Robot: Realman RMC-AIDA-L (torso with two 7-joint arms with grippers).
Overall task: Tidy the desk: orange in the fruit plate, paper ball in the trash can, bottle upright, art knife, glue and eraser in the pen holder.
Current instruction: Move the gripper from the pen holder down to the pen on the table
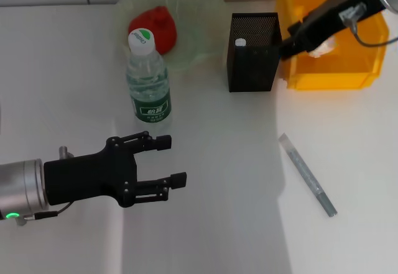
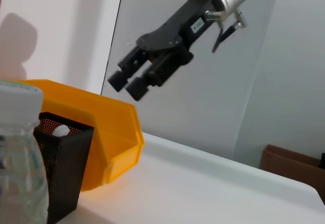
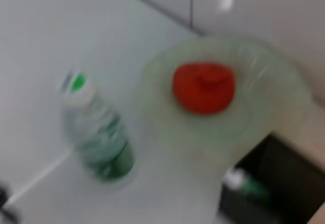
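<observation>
**Knife alone on the desk, right arm nearer**

Head view first: the long grey art knife (image 1: 308, 174) lies flat on the white desk (image 1: 205, 237), well apart from everything else, on the robot's right side. Its long axis runs diagonally, the far end pointing toward the black mesh pen holder (image 1: 252, 53) and the near end angling away to the right.

The right gripper (image 1: 287, 45) hangs high, just beside the pen holder's right edge and in front of the yellow plastic trash bin (image 1: 367, 78); a white crumpled paper ball (image 1: 322, 50) shows inside the bin. In the left wrist view its fingers (image 2: 118, 81) are partly open with nothing between them. The knife lies nearer the robot than this gripper, below it and slightly to the right, so I judge this arm the closer one for the reach.

The left gripper (image 1: 168, 162) hovers low on the left, its jaws spread and empty, well away from the knife.

Elsewhere, the red-orange fruit (image 1: 154, 28) rests in the pale green glass plate (image 1: 205, 13), the clear water bottle (image 1: 148, 81) stands upright in front of it, and a white-capped glue tube (image 1: 240, 42) pokes from the pen holder.
</observation>
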